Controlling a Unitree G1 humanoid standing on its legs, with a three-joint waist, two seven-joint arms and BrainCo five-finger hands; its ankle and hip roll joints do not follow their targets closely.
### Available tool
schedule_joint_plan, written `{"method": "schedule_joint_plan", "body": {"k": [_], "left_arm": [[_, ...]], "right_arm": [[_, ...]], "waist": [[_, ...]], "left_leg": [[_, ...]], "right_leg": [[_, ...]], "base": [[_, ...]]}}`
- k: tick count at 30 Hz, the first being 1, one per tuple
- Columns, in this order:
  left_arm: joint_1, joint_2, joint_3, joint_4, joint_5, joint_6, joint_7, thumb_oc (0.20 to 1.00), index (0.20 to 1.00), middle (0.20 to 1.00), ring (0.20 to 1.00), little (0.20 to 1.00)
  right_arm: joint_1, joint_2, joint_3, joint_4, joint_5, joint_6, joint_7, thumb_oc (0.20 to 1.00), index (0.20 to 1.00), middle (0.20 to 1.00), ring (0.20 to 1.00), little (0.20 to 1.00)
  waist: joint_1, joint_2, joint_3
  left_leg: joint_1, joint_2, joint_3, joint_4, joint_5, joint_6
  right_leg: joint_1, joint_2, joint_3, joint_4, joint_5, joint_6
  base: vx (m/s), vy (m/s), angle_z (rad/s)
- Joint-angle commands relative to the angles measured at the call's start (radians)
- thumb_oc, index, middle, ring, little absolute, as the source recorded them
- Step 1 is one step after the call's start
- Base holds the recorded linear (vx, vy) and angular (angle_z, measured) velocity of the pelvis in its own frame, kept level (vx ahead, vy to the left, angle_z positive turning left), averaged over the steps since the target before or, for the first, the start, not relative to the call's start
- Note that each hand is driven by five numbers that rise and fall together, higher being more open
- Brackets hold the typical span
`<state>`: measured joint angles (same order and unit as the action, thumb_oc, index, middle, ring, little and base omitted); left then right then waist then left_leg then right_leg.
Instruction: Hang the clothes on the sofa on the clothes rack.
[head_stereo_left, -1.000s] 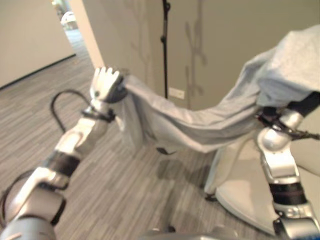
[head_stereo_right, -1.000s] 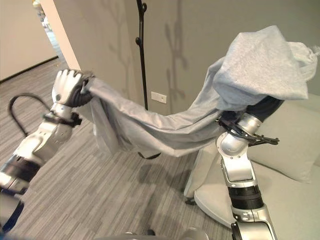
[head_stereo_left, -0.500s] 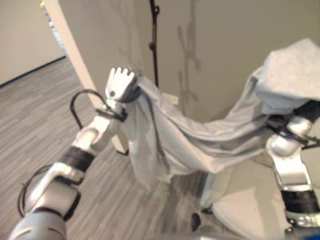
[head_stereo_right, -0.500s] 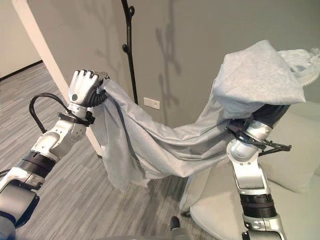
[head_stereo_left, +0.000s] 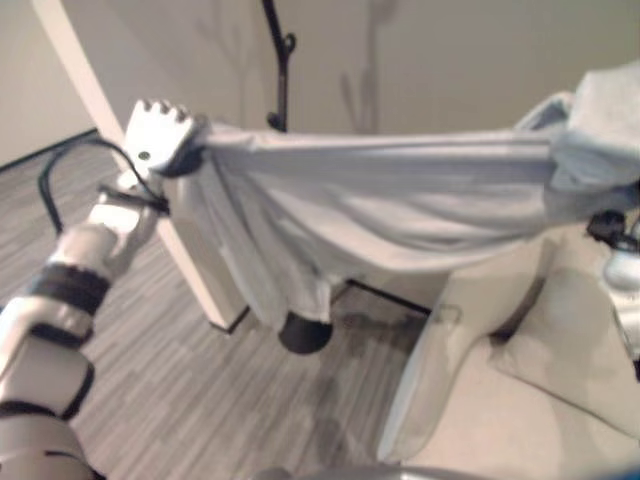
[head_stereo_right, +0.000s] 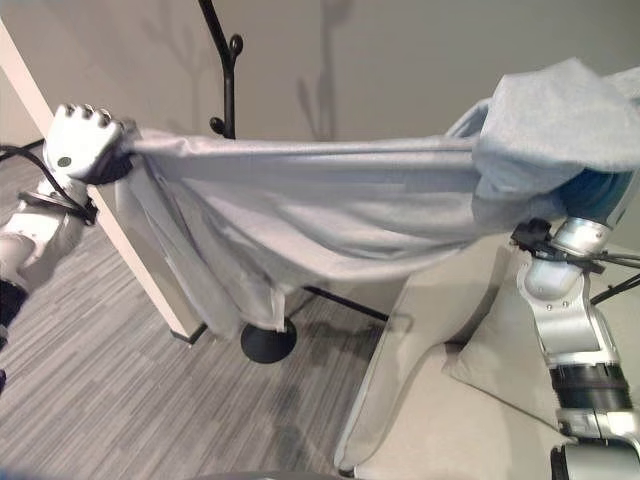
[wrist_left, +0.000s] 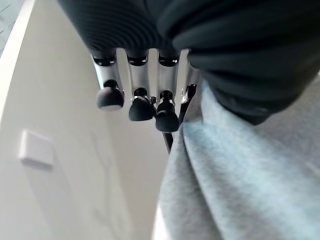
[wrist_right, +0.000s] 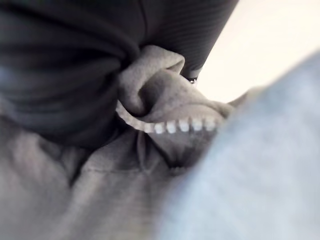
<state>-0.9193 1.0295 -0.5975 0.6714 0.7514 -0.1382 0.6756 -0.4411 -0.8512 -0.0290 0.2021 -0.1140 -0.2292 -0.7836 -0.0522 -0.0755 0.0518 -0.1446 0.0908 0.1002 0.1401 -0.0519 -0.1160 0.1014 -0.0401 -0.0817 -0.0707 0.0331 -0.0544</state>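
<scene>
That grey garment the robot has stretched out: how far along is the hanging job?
Done: the grey garment is off the sofa and in the air. In hand: the left hand grips one end, and the other end drapes over the right hand, the cloth pulled taut in front of the black clothes rack. Left: nothing hangs on the rack's hooks yet.

Silver-grey arms with black bands, left hand silver-fingered, dark ribbed wrist covers
</scene>
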Motion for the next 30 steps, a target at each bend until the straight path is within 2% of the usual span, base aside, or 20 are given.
{"method": "schedule_joint_plan", "body": {"k": [1, 3, 5, 9, 11, 12, 14, 15, 16, 17, 18, 20, 21, 22, 23, 24, 25, 26, 29, 30], "left_arm": [[-0.172, 0.079, -0.068, 0.105, -0.112, 0.041, 0.013, 0.200, 0.200, 0.200, 0.200, 0.200], [-0.177, 0.079, -0.071, 0.109, -0.113, 0.040, 0.014, 0.200, 0.200, 0.200, 0.200, 0.200], [-0.254, 0.087, -0.153, 0.162, -0.123, 0.038, -0.007, 0.200, 0.200, 0.200, 0.200, 0.200], [-0.282, 0.085, -0.178, 0.198, -0.130, 0.034, -0.012, 0.200, 0.200, 0.200, 0.200, 0.200], [-0.295, 0.091, -0.194, 0.235, -0.145, 0.047, -0.019, 0.200, 0.200, 0.200, 0.200, 0.200], [-0.291, 0.092, -0.189, 0.210, -0.139, 0.050, -0.020, 0.200, 0.200, 0.200, 0.200, 0.200], [-0.289, 0.093, -0.188, 0.208, -0.139, 0.051, -0.021, 0.200, 0.200, 0.200, 0.200, 0.200], [-0.322, 0.102, -0.195, 0.193, -0.135, 0.063, -0.023, 0.200, 0.200, 0.200, 0.200, 0.200], [-0.324, 0.103, -0.196, 0.194, -0.136, 0.063, -0.023, 0.200, 0.200, 0.200, 0.200, 0.200], [-0.349, 0.096, -0.204, 0.207, -0.145, 0.068, -0.017, 0.200, 0.200, 0.200, 0.200, 0.200], [-0.371, 0.086, -0.218, 0.222, -0.150, 0.078, -0.011, 0.200, 0.200, 0.200, 0.200, 0.200], [-0.374, 0.078, -0.214, 0.233, -0.163, 0.085, -0.012, 0.200, 0.200, 0.200, 0.200, 0.200], [-0.390, 0.064, -0.212, 0.241, -0.173, 0.088, -0.012, 0.200, 0.200, 0.200, 0.200, 0.200], [-0.429, 0.028, -0.228, 0.277, -0.183, 0.083, -0.013, 0.200, 0.200, 0.200, 0.200, 0.200], [-0.430, 0.028, -0.228, 0.277, -0.183, 0.083, -0.013, 0.200, 0.200, 0.200, 0.200, 0.200], [-0.434, 0.008, -0.231, 0.301, -0.191, 0.082, -0.018, 0.200, 0.200, 0.200, 0.200, 0.200], [-0.469, -0.038, -0.257, 0.351, -0.198, 0.078, -0.011, 0.200, 0.200, 0.200, 0.200, 0.200], [-0.473, -0.039, -0.259, 0.354, -0.199, 0.077, -0.010, 0.200, 0.200, 0.200, 0.200, 0.200], [-0.484, -0.068, -0.292, 0.403, -0.184, 0.079, -0.006, 0.200, 0.200, 0.200, 0.200, 0.200], [-0.499, -0.089, -0.303, 0.434, -0.180, 0.082, -0.011, 0.200, 0.200, 0.200, 0.200, 0.200]], "right_arm": [[-0.222, -0.172, 0.105, 0.192, 0.050, -0.016, -0.062, 0.200, 0.200, 0.200, 0.200, 0.200], [-0.231, -0.172, 0.112, 0.199, 0.051, -0.018, -0.063, 0.200, 0.200, 0.200, 0.200, 0.200], [-0.339, -0.204, 0.209, 0.303, 0.075, 0.000, -0.037, 0.200, 0.200, 0.200, 0.200, 0.200], [-0.390, -0.204, 0.260, 0.354, 0.084, 0.001, -0.022, 0.200, 0.200, 0.200, 0.200, 0.200], [-0.443, -0.191, 0.337, 0.433, 0.058, 0.036, 0.001, 0.200, 0.200, 0.200, 0.200, 0.200], [-0.438, -0.181, 0.347, 0.440, 0.018, 0.057, -0.002, 0.200, 0.200, 0.200, 0.200, 0.200], [-0.437, -0.180, 0.347, 0.438, 0.017, 0.058, -0.002, 0.200, 0.200, 0.200, 0.200, 0.200], [-0.461, -0.188, 0.361, 0.448, -0.045, 0.093, -0.011, 0.200, 0.200, 0.200, 0.200, 0.200], [-0.465, -0.188, 0.363, 0.450, -0.045, 0.093, -0.011, 0.200, 0.200, 0.200, 0.200, 0.200], [-0.495, -0.196, 0.383, 0.475, -0.061, 0.106, -0.023, 0.200, 0.200, 0.200, 0.200, 0.200], [-0.519, -0.199, 0.401, 0.501, -0.066, 0.112, -0.035, 0.200, 0.200, 0.200, 0.200, 0.200], [-0.525, -0.194, 0.405, 0.518, -0.060, 0.119, -0.039, 0.200, 0.200, 0.200, 0.200, 0.200], [-0.538, -0.197, 0.425, 0.533, -0.064, 0.127, -0.038, 0.200, 0.200, 0.200, 0.200, 0.200], [-0.576, -0.224, 0.471, 0.567, -0.088, 0.147, -0.041, 0.200, 0.200, 0.200, 0.200, 0.200], [-0.577, -0.224, 0.472, 0.567, -0.088, 0.147, -0.041, 0.200, 0.200, 0.200, 0.200, 0.200], [-0.578, -0.230, 0.481, 0.576, -0.099, 0.152, -0.038, 0.200, 0.200, 0.200, 0.200, 0.200], [-0.595, -0.241, 0.525, 0.606, -0.119, 0.162, -0.038, 0.200, 0.200, 0.200, 0.200, 0.200], [-0.599, -0.240, 0.527, 0.608, -0.118, 0.162, -0.038, 0.200, 0.200, 0.200, 0.200, 0.200], [-0.630, -0.263, 0.578, 0.613, -0.155, 0.173, -0.029, 0.200, 0.200, 0.200, 0.200, 0.200], [-0.620, -0.261, 0.594, 0.618, -0.174, 0.180, -0.007, 0.200, 0.200, 0.200, 0.200, 0.200]], "waist": [[0.072, 0.070, -0.043], [0.071, 0.070, -0.040], [0.086, 0.086, -0.057], [0.090, 0.088, -0.063], [0.106, 0.065, -0.098], [0.110, 0.056, -0.113], [0.112, 0.058, -0.117], [0.108, 0.067, -0.085], [0.111, 0.070, -0.087], [0.101, 0.076, -0.068], [0.098, 0.086, -0.054], [0.094, 0.096, -0.052], [0.085, 0.100, -0.048], [0.050, 0.114, -0.033], [0.049, 0.115, -0.033], [0.037, 0.111, -0.027], [0.005, 0.101, -0.014], [0.004, 0.101, -0.013], [-0.035, 0.085, 0.000], [-0.048, 0.072, -0.011]], "left_leg": [[-0.090, -0.094, -0.032, -0.192, 0.209, 0.043], [-0.086, -0.094, -0.031, -0.196, 0.212, 0.043], [-0.088, -0.084, -0.017, -0.190, 0.237, 0.043], [-0.067, -0.078, -0.014, -0.179, 0.242, 0.050], [-0.029, -0.092, 0.000, -0.103, 0.201, 0.084], [-0.010, -0.113, 0.013, -0.081, 0.158, 0.110], [-0.016, -0.110, 0.015, -0.079, 0.159, 0.111], [0.029, -0.132, 0.026, -0.052, 0.110, 0.156], [0.023, -0.128, 0.028, -0.053, 0.114, 0.156], [0.043, -0.134, 0.028, -0.044, 0.100, 0.172], [0.062, -0.132, 0.028, -0.043, 0.088, 0.182], [0.084, -0.126, 0.022, -0.048, 0.080, 0.185], [0.121, -0.127, 0.007, -0.066, 0.068, 0.182], [0.165, -0.131, -0.037, -0.079, 0.055, 0.172], [0.164, -0.130, -0.038, -0.079, 0.055, 0.172], [0.185, -0.137, -0.056, -0.081, 0.043, 0.165], [0.222, -0.141, -0.087, -0.100, 0.021, 0.148], [0.220, -0.140, -0.087, -0.102, 0.027, 0.148], [0.265, -0.140, -0.110, -0.125, 0.002, 0.138], [0.290, -0.138, -0.122, -0.131, -0.015, 0.129]], "right_leg": [[0.041, 0.021, -0.019, 0.012, -0.043, 0.135], [0.042, 0.020, -0.019, 0.013, -0.044, 0.135], [0.076, 0.033, -0.007, 0.036, -0.083, 0.134], [0.095, 0.029, 0.001, 0.048, -0.102, 0.137], [0.128, -0.016, 0.002, 0.136, -0.147, 0.150], [0.116, -0.042, -0.006, 0.217, -0.112, 0.176], [0.108, -0.040, -0.002, 0.220, -0.110, 0.177], [0.004, -0.081, -0.002, 0.491, 0.027, 0.223], [-0.004, -0.078, 0.001, 0.493, 0.031, 0.222], [-0.043, -0.088, -0.005, 0.579, 0.084, 0.228], [-0.081, -0.095, -0.013, 0.646, 0.100, 0.228], [-0.114, -0.101, -0.024, 0.677, 0.099, 0.220], [-0.153, -0.111, -0.036, 0.684, 0.050, 0.207], [-0.220, -0.104, -0.038, 0.573, 0.000, 0.184], [-0.219, -0.103, -0.039, 0.571, 0.001, 0.184], [-0.222, -0.109, -0.027, 0.498, -0.015, 0.186], [-0.239, -0.107, 0.031, 0.269, 0.014, 0.206], [-0.235, -0.106, 0.029, 0.255, 0.026, 0.206], [-0.279, -0.104, 0.127, 0.141, 0.110, 0.238], [-0.262, -0.106, 0.140, 0.133, 0.117, 0.246]], "base": [[0.26, 0.015, -0.14], [0.18, 0.015, -0.23], [0.32, 0.042, -0.18], [0.24, 0.050, -0.32], [0.75, 0.220, -0.14], [0.48, 0.164, -0.19], [0.21, 0.127, -0.14], [0.18, 0.153, -0.05], [0.21, 0.201, -0.14], [0.07, 0.093, -0.08], [0.08, 0.091, 0.02], [0.17, 0.060, 0.10], [0.41, -0.024, 0.01], [0.33, -0.060, 0.17], [0.30, -0.113, 0.36], [0.26, -0.175, 0.54], [0.25, -0.172, 0.48], [0.21, -0.159, 0.33], [0.22, -0.124, 0.47], [0.37, -0.189, 0.37]]}}
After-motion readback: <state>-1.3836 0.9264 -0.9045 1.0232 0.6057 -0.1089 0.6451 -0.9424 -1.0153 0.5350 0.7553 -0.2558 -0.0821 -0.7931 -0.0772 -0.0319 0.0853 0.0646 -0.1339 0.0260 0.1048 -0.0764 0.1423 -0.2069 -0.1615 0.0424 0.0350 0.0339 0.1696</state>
